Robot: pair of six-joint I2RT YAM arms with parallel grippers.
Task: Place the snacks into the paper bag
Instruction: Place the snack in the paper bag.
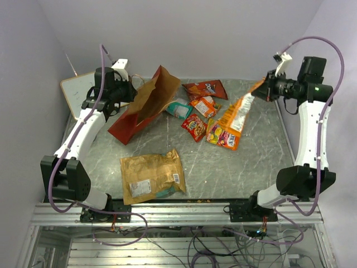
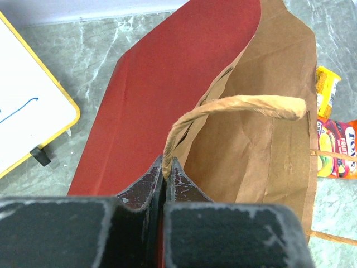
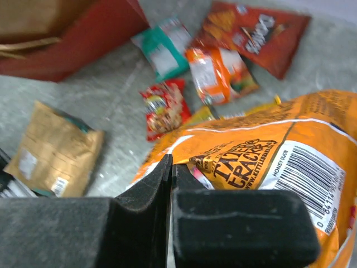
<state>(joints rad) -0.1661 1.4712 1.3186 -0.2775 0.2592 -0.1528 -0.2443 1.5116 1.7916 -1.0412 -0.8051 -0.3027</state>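
The paper bag (image 1: 146, 106), red outside and brown inside, lies tilted at the back left with its mouth facing right. My left gripper (image 1: 129, 85) is shut on its twisted paper handle (image 2: 240, 104), pinched between the fingertips (image 2: 166, 163). My right gripper (image 1: 262, 89) is shut on the top edge of a large orange snack bag (image 1: 237, 114), which hangs off the table (image 3: 268, 156). Other snacks lie loose: a dark red chip bag (image 1: 205, 87), an orange pack (image 1: 203, 106), a teal pack (image 1: 178, 109), a small red pack (image 1: 194, 127), a yellow pack (image 1: 222, 135) and a big tan-gold bag (image 1: 152, 176).
A white writing board (image 1: 75, 89) with a yellow rim leans at the far left behind the left arm (image 2: 28, 111). Grey walls close in at both sides and the back. The metal rail with the arm bases (image 1: 178, 212) runs along the front edge.
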